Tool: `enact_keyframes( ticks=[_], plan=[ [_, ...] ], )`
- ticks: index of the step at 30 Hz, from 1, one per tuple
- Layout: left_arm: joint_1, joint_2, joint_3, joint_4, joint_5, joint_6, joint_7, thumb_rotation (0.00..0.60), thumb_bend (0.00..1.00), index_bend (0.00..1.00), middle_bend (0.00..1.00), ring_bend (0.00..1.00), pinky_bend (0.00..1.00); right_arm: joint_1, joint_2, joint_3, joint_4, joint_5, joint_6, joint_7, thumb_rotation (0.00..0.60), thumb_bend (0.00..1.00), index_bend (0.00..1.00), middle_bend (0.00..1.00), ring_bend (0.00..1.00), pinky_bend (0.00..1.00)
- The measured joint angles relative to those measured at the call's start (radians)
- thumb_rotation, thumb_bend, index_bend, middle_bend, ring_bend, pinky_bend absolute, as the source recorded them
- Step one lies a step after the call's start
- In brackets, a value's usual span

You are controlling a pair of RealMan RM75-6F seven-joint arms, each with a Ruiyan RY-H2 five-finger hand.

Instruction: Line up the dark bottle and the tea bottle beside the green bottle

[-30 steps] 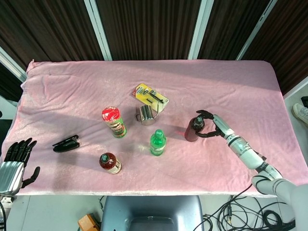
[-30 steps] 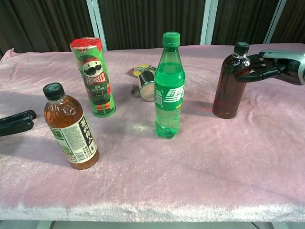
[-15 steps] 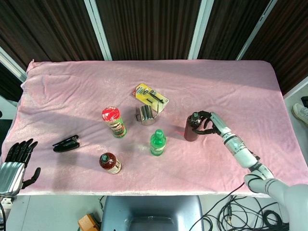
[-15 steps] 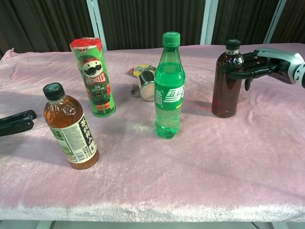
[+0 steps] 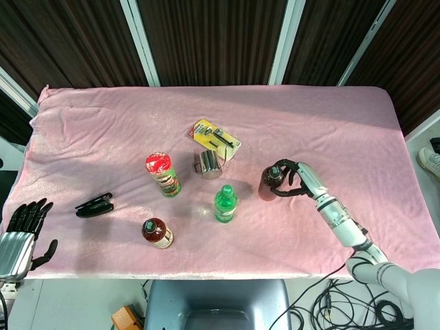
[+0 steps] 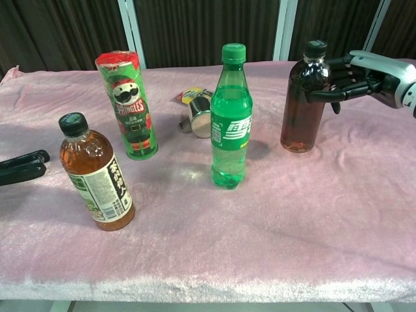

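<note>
Item 1, far left: left hand (image 5: 24, 223), parked off the table's near-left corner, fingers spread and holding nothing (only the head view shows it).

Item 2: black clip-like tool (image 5: 94, 205), lying flat on the pink cloth (image 5: 103, 130); not part of the task.

Item 3: tea bottle (image 6: 96, 173), upright, near the front edge, well apart from the green bottle; untouched, its turn not yet come.

Item 4: crisp can (image 6: 128, 105), upright, behind the tea bottle. Metal cup (image 5: 208, 164) and yellow packet (image 5: 216, 137) further back.

Item 5: green bottle (image 6: 231, 118), upright at centre; the reference for the row.

Item 6: dark bottle (image 6: 302, 99), upright, right of the green bottle with a clear gap between them.

Item 7: right hand (image 6: 351, 77), fingers wrapped around the dark bottle's upper body below the cap, forearm reaching in low from the right, roughly level.

Step in hand, by judgement: bringing the dark bottle alongside the green one. Next move calls for closing the gap leftward, keeping the bottle vertical, setting it down just beside without knocking the green bottle, then letting go.
</note>
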Motion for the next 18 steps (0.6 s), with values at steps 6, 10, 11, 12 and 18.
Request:
enact_keyframes(
  ticks=[6, 10, 11, 12, 18],
  plan=[
    [0.002, 0.002, 0.001, 0.0, 0.003, 0.004, -0.006, 0.6, 0.39, 0.0, 0.03, 0.0, 0.0, -0.011, 0.026, -0.014, -0.121, -0.041, 0.046, -0.044, 0.6, 0.35, 1.0, 0.67, 0.58, 0.74],
    [0.002, 0.003, 0.001, 0.001, 0.004, 0.006, -0.008, 0.6, 0.39, 0.0, 0.03, 0.0, 0.0, -0.009, 0.031, -0.02, -0.154, -0.059, 0.054, -0.074, 0.6, 0.35, 1.0, 0.67, 0.58, 0.74],
    [0.003, 0.003, 0.001, 0.001, 0.004, 0.007, -0.009, 0.6, 0.39, 0.0, 0.03, 0.0, 0.0, -0.007, 0.031, -0.021, -0.156, -0.059, 0.054, -0.077, 0.6, 0.35, 1.0, 0.67, 0.58, 0.74],
    [0.004, 0.004, 0.002, 0.001, 0.006, 0.01, -0.011, 0.6, 0.39, 0.0, 0.03, 0.0, 0.0, -0.005, 0.029, -0.021, -0.16, -0.06, 0.052, -0.083, 0.6, 0.35, 1.0, 0.67, 0.58, 0.74],
    [0.008, 0.007, 0.006, 0.005, 0.017, 0.018, -0.023, 0.6, 0.39, 0.0, 0.03, 0.0, 0.0, 0.014, -0.022, -0.017, -0.167, -0.048, 0.015, -0.13, 0.6, 0.35, 1.0, 0.67, 0.58, 0.74]
  ],
)
